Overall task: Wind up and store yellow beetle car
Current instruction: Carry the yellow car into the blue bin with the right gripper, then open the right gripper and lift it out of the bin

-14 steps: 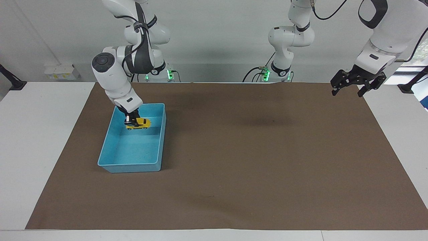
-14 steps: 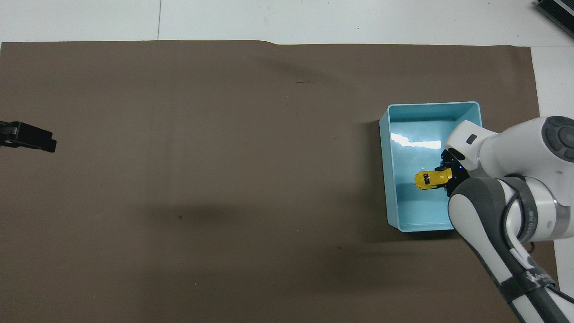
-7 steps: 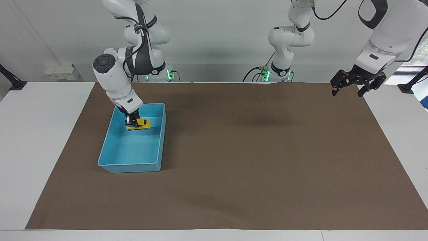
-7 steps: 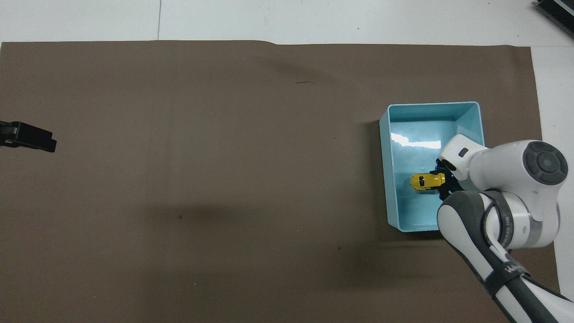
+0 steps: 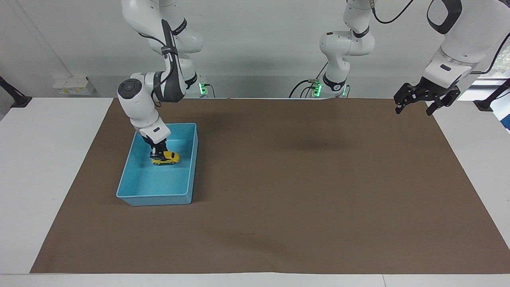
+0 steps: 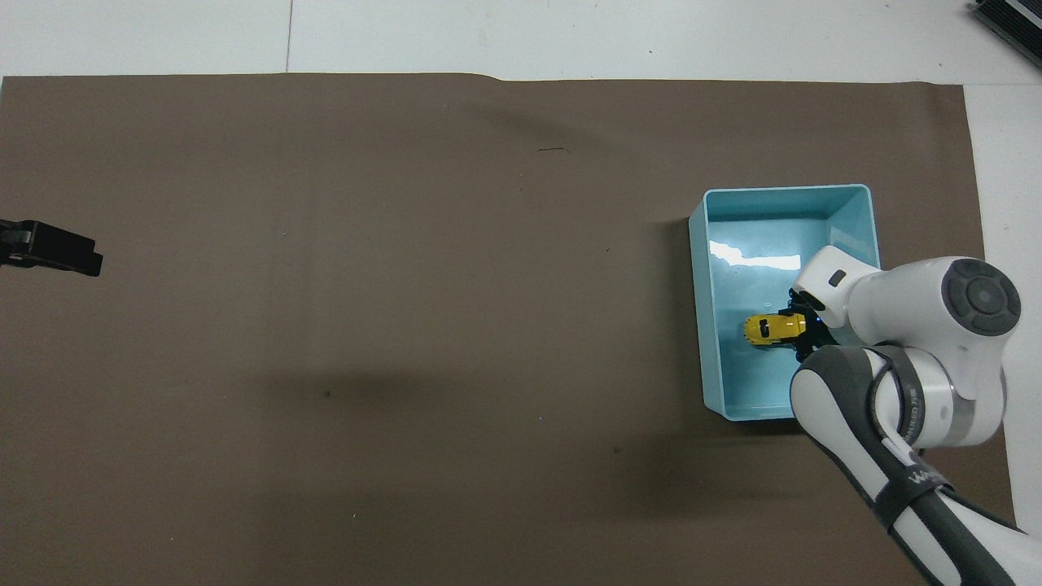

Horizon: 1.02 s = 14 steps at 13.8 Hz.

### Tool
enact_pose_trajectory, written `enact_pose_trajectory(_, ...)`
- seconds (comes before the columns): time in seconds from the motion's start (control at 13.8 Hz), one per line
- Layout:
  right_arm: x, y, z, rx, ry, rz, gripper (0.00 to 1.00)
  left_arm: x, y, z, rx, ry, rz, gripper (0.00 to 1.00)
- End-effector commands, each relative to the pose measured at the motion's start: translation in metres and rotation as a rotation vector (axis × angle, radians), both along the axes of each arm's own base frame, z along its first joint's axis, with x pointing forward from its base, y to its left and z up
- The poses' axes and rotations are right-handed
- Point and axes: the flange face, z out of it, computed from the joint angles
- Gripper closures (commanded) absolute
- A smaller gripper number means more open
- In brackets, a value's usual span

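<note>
The yellow beetle car (image 5: 166, 158) (image 6: 768, 329) is down inside the blue tray (image 5: 155, 195) (image 6: 698, 309), low on its floor in the half nearer to the robots. My right gripper (image 5: 156, 153) (image 6: 803, 330) reaches down into the tray and is shut on one end of the car. My left gripper (image 5: 413, 111) (image 6: 50, 248) hangs open and empty in the air over the edge of the brown mat at the left arm's end of the table, where that arm waits.
The brown mat (image 5: 303, 191) covers most of the white table. The tray stands on it at the right arm's end, close to the robots. Small white boxes (image 5: 73, 85) lie at the table's edge by the wall.
My right gripper has lowered the car from above the tray's floor down to it and shifted slightly toward the robots. The left arm has not moved.
</note>
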Motion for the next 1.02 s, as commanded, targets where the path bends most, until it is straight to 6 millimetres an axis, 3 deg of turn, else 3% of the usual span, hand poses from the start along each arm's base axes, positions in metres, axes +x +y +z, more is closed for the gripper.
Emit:
enact_pose_trajectory(0.0,0.003,-0.004,0.004,0.014,-0.004,-0.029,0.0,-0.004,0.001,0.007,-0.013,0.003,0.004,0.0)
enact_pose_trajectory(0.51,0.031,0.005,0.085,0.027,0.044,-0.142,0.0,-0.004,0.001,0.007,-0.013,0.003,0.004,0.0)
enact_pose_trajectory(0.94,0.05,0.01,0.165,0.082,0.036,-0.401,0.0,-0.004,0.001,0.007,-0.013,0.003,0.004,0.0)
